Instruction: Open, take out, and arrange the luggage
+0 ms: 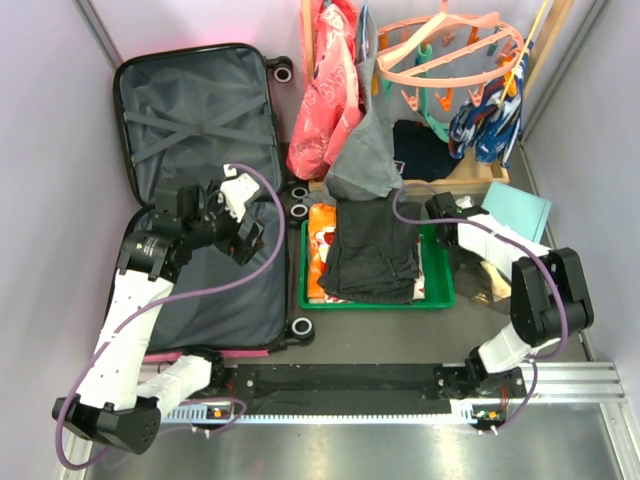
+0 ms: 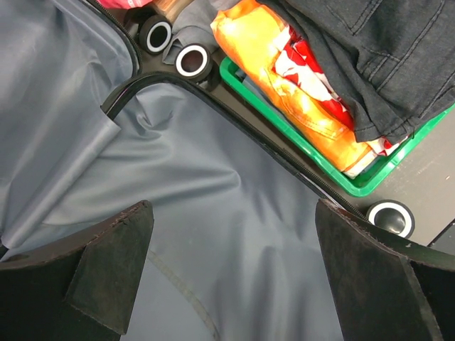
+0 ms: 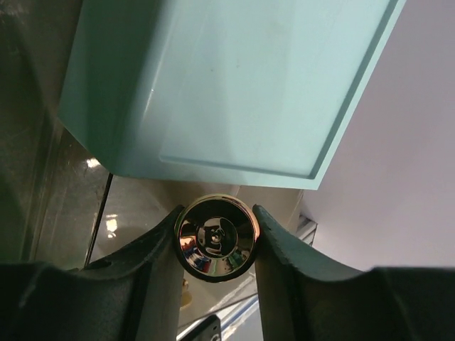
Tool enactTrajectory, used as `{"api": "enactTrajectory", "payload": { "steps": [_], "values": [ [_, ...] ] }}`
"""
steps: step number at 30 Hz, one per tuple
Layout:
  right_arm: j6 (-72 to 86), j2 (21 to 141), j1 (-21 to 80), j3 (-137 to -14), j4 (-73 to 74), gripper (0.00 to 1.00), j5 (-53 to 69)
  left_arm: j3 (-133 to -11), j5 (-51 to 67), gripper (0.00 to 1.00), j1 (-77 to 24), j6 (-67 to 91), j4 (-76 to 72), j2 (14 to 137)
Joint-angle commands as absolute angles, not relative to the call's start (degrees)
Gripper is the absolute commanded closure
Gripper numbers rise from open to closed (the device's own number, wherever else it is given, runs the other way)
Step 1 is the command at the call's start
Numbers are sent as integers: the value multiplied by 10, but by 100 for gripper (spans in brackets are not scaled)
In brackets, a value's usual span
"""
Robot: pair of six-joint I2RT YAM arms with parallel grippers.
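Left claw (image 2: 231,213) agape over luggage (image 2: 213,156), right claw (image 3: 215,229) around gold cap (image 3: 215,246)

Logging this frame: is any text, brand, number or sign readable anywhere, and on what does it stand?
No text can be read in any view.
On the orange and red garment: a printed pattern, no legible letters.
On the gold disc: a centre mark lost in reflections, unreadable.
On the teal box: plain, nothing printed.
On the luggage: no label showing on the lining.

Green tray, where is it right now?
In the top view, the green tray sits mid-table, just right of the open suitcase, with folded clothes piled on it.
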State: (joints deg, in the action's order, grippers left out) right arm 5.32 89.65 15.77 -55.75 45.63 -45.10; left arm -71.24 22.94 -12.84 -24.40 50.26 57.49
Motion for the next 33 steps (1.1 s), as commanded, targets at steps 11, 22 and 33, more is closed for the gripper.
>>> {"api": "enactTrajectory", "payload": {
  "steps": [11, 22, 33],
  "values": [
    [141, 762, 154, -655, 565, 42, -398, -725, 229, 1, -133, -265, 494, 575],
    [265, 647, 109, -590, 534, 100, -284, -730, 236, 1, -134, -262, 498, 568],
    [453, 602, 110, -427, 505, 100, -210, -728, 234, 1, -135, -266, 503, 563]
  ]
}}
